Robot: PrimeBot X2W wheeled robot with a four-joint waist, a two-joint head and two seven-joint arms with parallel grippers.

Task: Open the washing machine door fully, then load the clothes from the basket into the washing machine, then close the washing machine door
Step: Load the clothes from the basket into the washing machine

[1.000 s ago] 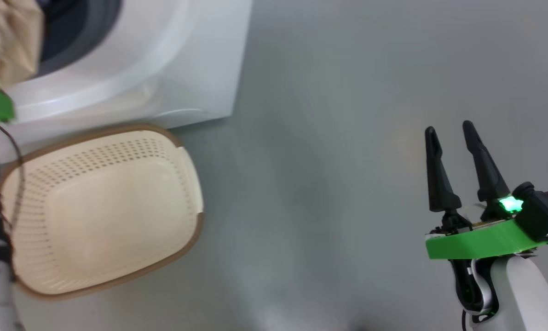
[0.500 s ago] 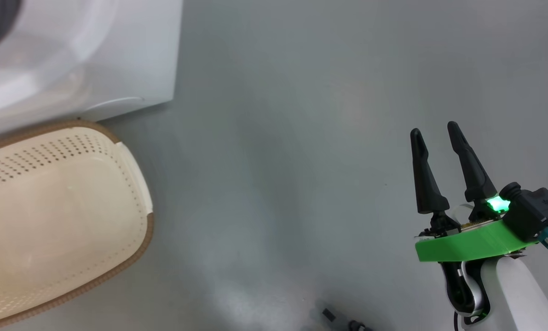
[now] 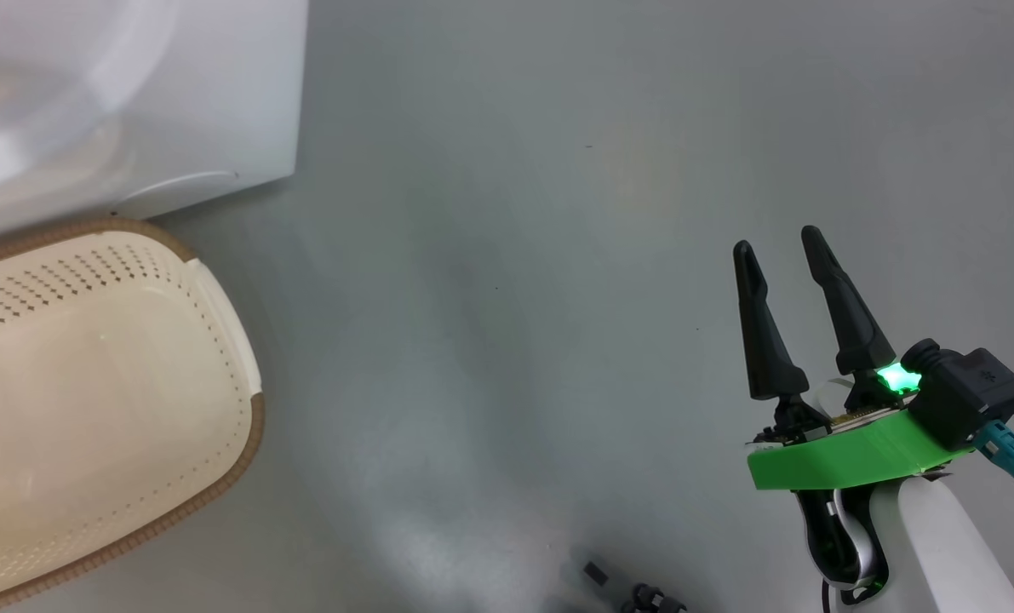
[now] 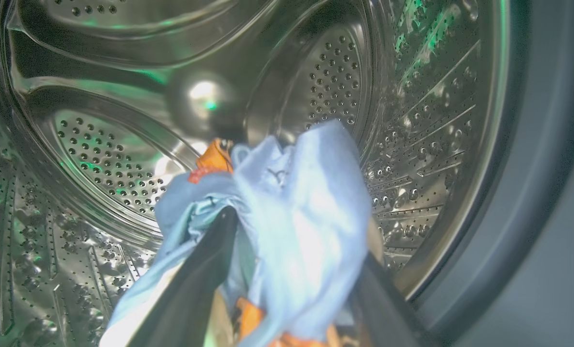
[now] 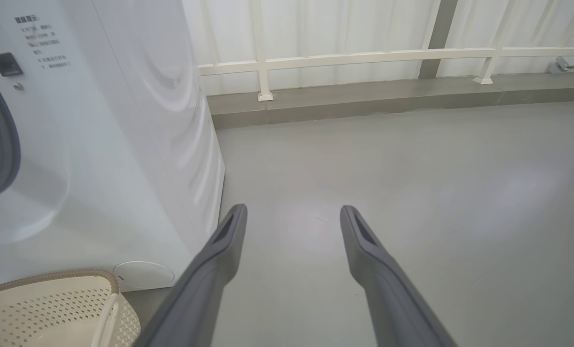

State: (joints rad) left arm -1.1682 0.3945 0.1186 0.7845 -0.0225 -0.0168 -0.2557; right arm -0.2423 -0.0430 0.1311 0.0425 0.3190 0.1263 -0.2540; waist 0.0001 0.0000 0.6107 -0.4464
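Inside the washing machine's steel drum (image 4: 103,159), my left gripper (image 4: 296,221) stands open, its dark fingers (image 4: 205,274) spread wide. The clothes (image 4: 306,212), a light blue bundle with orange prints, lie bunched loosely between and over the fingers. The cream basket (image 3: 89,400) sits on the floor in front of the white washing machine (image 3: 132,94) and looks empty; its rim also shows in the right wrist view (image 5: 50,277). My right gripper (image 3: 777,239) hovers open over bare floor far to the right, nothing between its fingers (image 5: 219,250). The washing machine door is out of view.
The grey rubber ring (image 5: 0,140) of the washing machine (image 5: 123,144) shows at the left of the right wrist view. A raised kerb with a white rail (image 5: 364,58) closes off the floor at the back. Small dark parts (image 3: 643,596) lie at the head view's bottom edge.
The head camera has turned right, so basket and machine slid left. The left arm with its cream cloth has gone from the head view. The right gripper stays open.
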